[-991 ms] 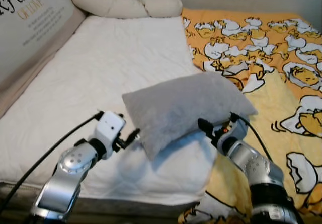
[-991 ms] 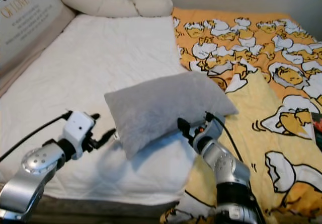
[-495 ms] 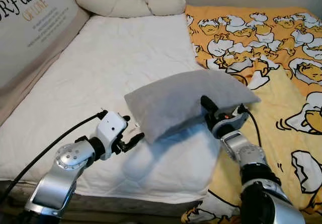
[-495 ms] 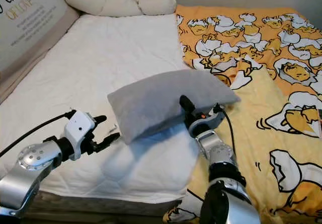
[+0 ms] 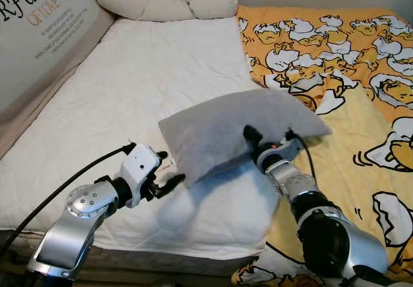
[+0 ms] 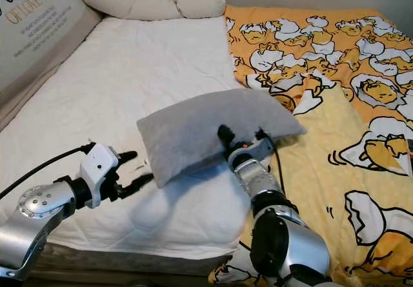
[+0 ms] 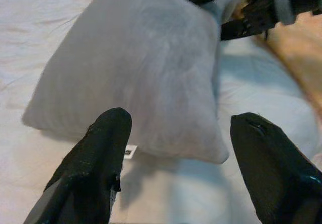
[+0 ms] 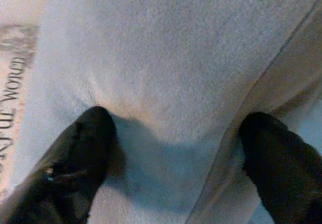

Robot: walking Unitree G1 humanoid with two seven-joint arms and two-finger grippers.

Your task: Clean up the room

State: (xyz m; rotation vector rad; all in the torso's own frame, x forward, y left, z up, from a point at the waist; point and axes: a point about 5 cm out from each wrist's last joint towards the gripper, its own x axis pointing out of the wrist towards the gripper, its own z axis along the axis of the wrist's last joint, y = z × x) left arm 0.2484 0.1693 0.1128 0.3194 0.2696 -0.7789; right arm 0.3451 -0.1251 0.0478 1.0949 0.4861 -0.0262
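Open white mattress beyond pillow

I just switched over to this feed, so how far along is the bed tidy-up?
Done: the long cream bolster already lies along the head of the white mattress. In hand: the right gripper is open around the near edge of the grey pillow, which rests on the bed, while the left gripper waits open by its low corner. Left: setting the pillow in place and straightening the rumpled yellow duvet.
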